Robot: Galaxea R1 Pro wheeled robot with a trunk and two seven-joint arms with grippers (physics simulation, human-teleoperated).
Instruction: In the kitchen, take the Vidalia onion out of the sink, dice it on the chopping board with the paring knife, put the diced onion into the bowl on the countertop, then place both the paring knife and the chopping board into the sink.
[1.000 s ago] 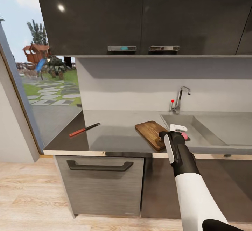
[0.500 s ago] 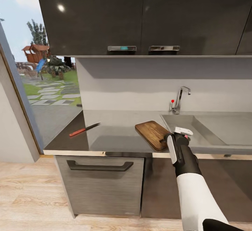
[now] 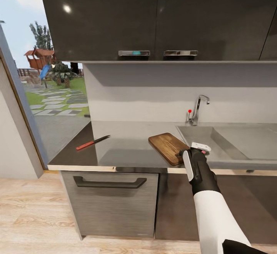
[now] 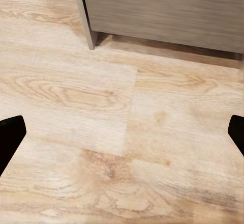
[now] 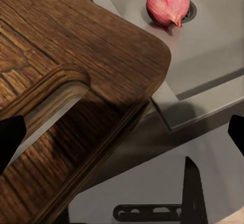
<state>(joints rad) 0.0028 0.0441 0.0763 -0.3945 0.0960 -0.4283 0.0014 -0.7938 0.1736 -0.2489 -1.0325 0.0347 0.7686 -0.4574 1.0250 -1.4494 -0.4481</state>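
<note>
The Vidalia onion point(image 5: 168, 2) lies on the drain in the sink point(image 5: 213, 46). The sink point(image 3: 234, 140) is set into the countertop point(image 3: 127, 136) at the right, under the chrome tap point(image 3: 198, 109). The chopping board point(image 3: 166, 146) rests on the counter just left of the sink, and its slotted end point(image 5: 76, 66) is close under my right wrist camera. My right gripper point(image 3: 200, 149) hangs open over the board's near right corner and the sink's left rim, its dark fingertips point(image 5: 10, 140) wide apart. The paring knife point(image 3: 92, 142) lies far left on the counter. My left gripper point(image 4: 122, 135) is open above the wooden floor. The bowl is out of view.
Dark wall cabinets point(image 3: 154, 15) hang over the counter. A grey drawer with a black handle point(image 3: 109, 182) sits below the front edge. A glass door point(image 3: 50, 88) opens to a garden at the left. The counter between knife and board is bare.
My right arm has shifted slightly to the right and a little lower. The pink of the onion that showed beside the gripper in the head view still shows a little there.
</note>
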